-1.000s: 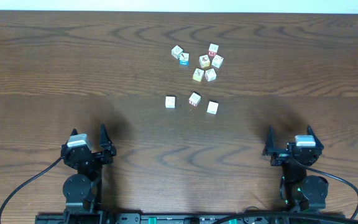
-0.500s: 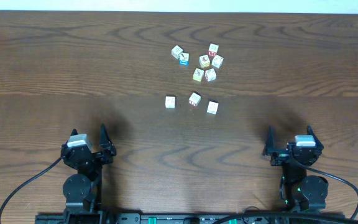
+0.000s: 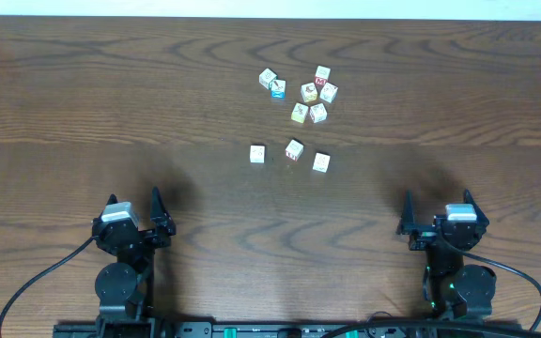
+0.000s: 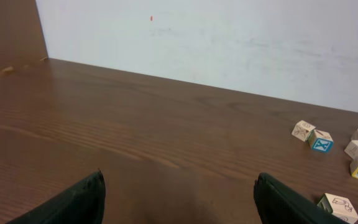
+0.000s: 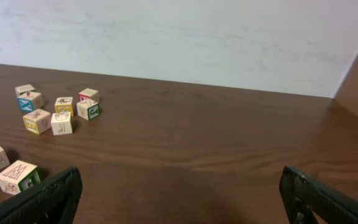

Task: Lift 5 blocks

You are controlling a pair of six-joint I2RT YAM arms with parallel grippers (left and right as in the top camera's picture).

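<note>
Several small cream-white blocks lie on the brown table point(image 3: 83, 103). A near row holds three: one point(image 3: 256, 153), one point(image 3: 294, 149) and one point(image 3: 320, 161). Behind them sits a cluster point(image 3: 308, 94) that includes a cube with a blue face point(image 3: 278, 89) and one with a red face point(image 3: 310, 91). My left gripper point(image 3: 133, 197) and right gripper point(image 3: 438, 199) rest near the front edge, both open and empty, well short of the blocks. Blocks point(image 4: 303, 130) appear at the right of the left wrist view and blocks point(image 5: 61, 123) at the left of the right wrist view.
A pale wall point(image 4: 229, 43) rises behind the table's far edge. Bare wood lies between each gripper and the blocks. Black cables point(image 3: 36, 282) run from the arm bases at the front edge.
</note>
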